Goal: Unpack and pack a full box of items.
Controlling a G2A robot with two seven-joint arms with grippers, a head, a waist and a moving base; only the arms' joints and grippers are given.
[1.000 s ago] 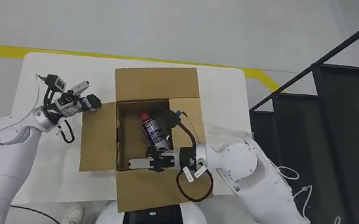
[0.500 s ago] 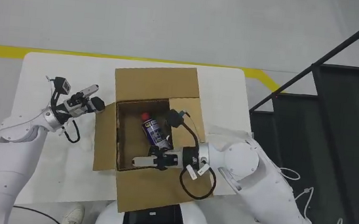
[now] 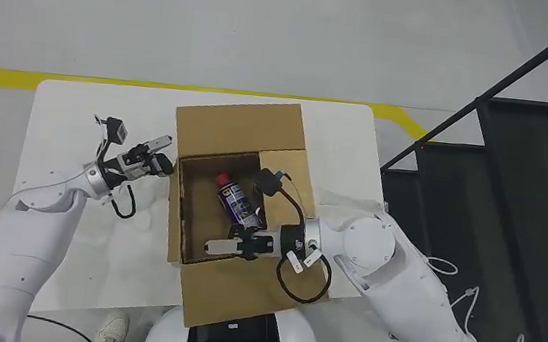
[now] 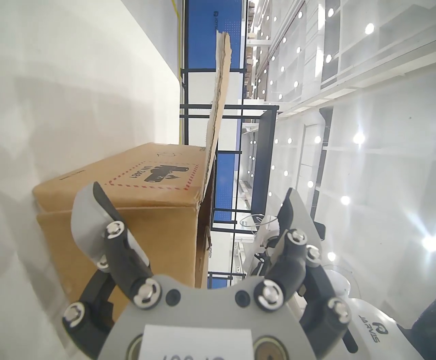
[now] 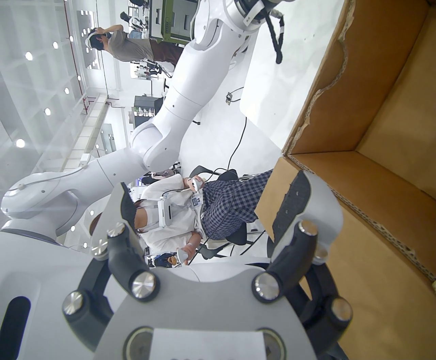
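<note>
Cardboard box (image 3: 241, 127), open, on the white table (image 3: 79, 110); far flap folded out flat, left flap stood nearly upright, near flap folded outward toward the robot. Inside the box, about mid-floor: one spray can (image 3: 236, 199), red cap toward the far wall, lying or leaning, cannot tell which.

Just outside the box's far-left corner: left gripper (image 3: 163, 155), fingers (image 4: 102, 208) spread apart with nothing between them, one seen against the box's outer wall, the other past its top edge.

Over the box's near wall, toward the left corner: right gripper (image 3: 216, 248), fingers (image 5: 293, 204) likewise spread wide and pinching nothing, one seen against the near flap's cardboard.

Beyond the box's far side, off the table: a yellow floor line (image 3: 62, 80). Well to the right of the box: black metal stairs (image 3: 516, 166).
</note>
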